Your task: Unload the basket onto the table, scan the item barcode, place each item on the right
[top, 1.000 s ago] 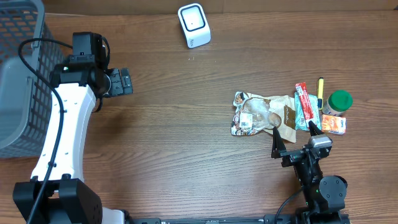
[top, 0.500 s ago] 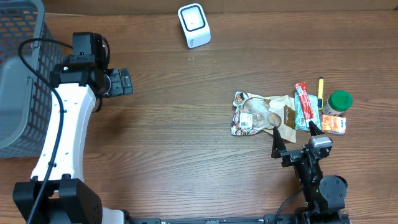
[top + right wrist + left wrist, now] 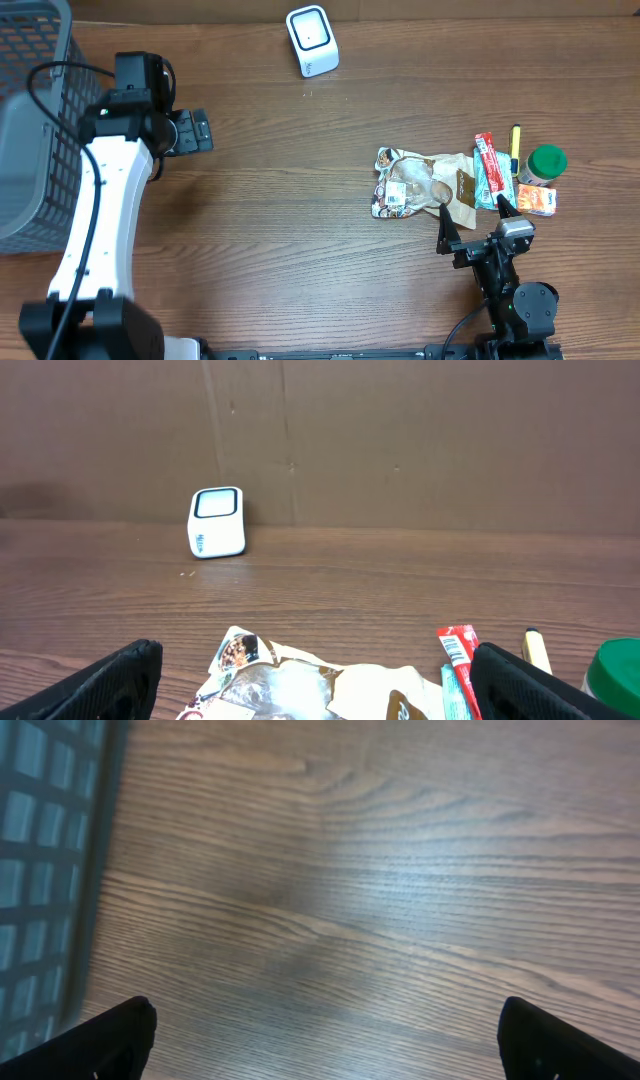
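Beside the basket, the left end effector hangs spread wide and empty over bare bench. The scanner stands at the far edge. Right of centre lies the crinkled foil pouch, probably light, limp and slippery, so a flat edge looks best to pinch, clear of the label. The right end effector is just beside it, fully spread and holding nothing.

Premises present as a mock shop checkout on a robot test rig. Evidence: a wood-grain bench carries a white barcode scanner at top centre, a grey mesh basket at the upper left edge and packaged groceries clustered at right. A plain cardboard backdrop closes the far side in the right wrist view.
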